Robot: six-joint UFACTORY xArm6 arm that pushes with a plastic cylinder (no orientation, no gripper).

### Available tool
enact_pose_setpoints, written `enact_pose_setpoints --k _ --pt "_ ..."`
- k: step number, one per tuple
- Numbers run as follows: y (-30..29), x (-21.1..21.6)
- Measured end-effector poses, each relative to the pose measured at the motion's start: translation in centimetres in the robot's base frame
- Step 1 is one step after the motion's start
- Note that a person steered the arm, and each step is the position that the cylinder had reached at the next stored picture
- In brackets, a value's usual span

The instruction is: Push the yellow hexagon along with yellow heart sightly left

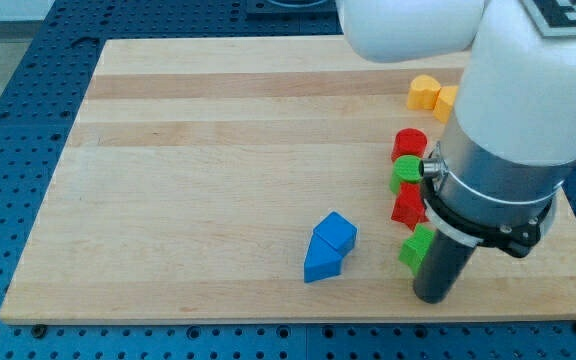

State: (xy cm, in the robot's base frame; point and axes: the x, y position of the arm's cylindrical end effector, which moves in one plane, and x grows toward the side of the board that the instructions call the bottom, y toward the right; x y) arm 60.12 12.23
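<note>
Rod-ended, gripperless, my tip point(434, 298) rests at five o'clock beside the green block point(417, 246). Approach unfinished: next, circle toward one o'clock, right of both yellows point(424, 93).

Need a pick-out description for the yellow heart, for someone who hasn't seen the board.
Go to the wooden board and its corner at the view's top right, where two yellow blocks sit above the column of red and green blocks. The yellow heart is the view's-left one, fully visible with a notched top; its neighbour, the yellow hexagon, is half hidden behind the arm.
</note>
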Motion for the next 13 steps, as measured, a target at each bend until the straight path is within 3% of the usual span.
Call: enact_pose_setpoints --k 2,4,5,6,12,13 --pt "0.0 -1.1" --pt "3.7 1.7" --pt "7.8 -4.4" --pt "7.8 -13.5" --pt "11.3 -20.1" --pt "10.9 -23.6"
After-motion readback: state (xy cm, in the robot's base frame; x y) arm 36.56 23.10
